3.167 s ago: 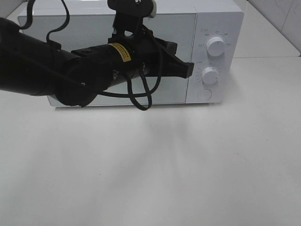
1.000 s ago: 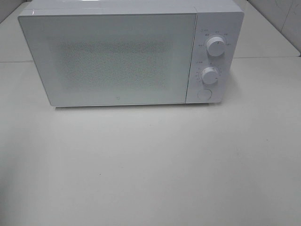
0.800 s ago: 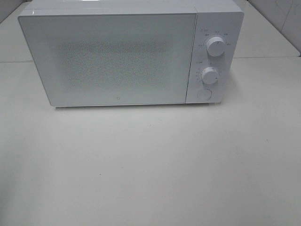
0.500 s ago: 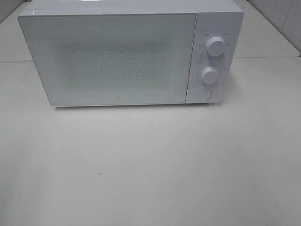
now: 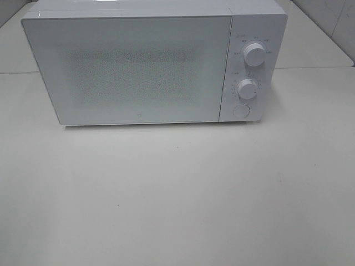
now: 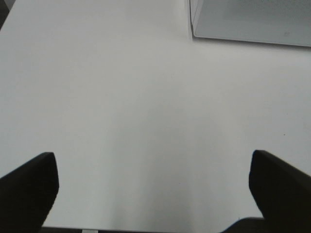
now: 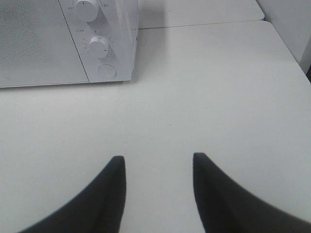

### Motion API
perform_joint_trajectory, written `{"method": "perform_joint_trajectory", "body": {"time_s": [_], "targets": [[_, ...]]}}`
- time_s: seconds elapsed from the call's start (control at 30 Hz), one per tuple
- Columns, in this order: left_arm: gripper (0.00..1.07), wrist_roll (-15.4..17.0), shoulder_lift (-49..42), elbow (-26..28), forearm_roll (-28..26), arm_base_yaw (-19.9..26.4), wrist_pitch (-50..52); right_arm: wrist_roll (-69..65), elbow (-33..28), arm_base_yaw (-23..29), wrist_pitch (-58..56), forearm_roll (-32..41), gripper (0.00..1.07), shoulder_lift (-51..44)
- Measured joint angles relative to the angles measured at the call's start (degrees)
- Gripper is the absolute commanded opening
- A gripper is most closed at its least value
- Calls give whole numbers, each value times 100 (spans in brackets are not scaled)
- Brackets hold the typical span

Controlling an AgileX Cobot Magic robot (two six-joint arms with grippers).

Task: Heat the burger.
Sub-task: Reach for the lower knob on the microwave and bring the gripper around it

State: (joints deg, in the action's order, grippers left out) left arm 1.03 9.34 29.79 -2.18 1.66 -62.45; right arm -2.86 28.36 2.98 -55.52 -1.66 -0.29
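The burger is out of view. A white microwave point(image 5: 133, 66) stands at the back of the table with its door shut; the speckled door glass shows nothing inside. Neither arm appears in the exterior high view. In the left wrist view my left gripper point(image 6: 151, 162) is open wide over bare table, with the microwave's lower corner point(image 6: 252, 22) ahead of it. In the right wrist view my right gripper point(image 7: 159, 160) is open with nothing between its fingers, and it hovers over the table short of the microwave's control panel point(image 7: 104, 43).
The control panel on the microwave's right side has an upper knob point(image 5: 254, 55), a lower knob point(image 5: 247, 88) and a round button point(image 5: 240, 111). A white table point(image 5: 177, 194) spreads in front. A tiled wall point(image 5: 338, 16) rises at the far right.
The left arm, which reached across the microwave door in the oldest frame, has left the exterior high view. Its gripper has opened, and the microwave has not moved.
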Motion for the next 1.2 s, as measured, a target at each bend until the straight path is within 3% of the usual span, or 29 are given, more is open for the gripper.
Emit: {"method": "perform_joint_trajectory", "body": {"time_s": [0.23,1.2], "targets": [[102,0,-945,0,138,0,23,0,0,0,0,0,47,0],[102,0,-963,0,160,17,23,0,0,0,0,0,47,0]]}}
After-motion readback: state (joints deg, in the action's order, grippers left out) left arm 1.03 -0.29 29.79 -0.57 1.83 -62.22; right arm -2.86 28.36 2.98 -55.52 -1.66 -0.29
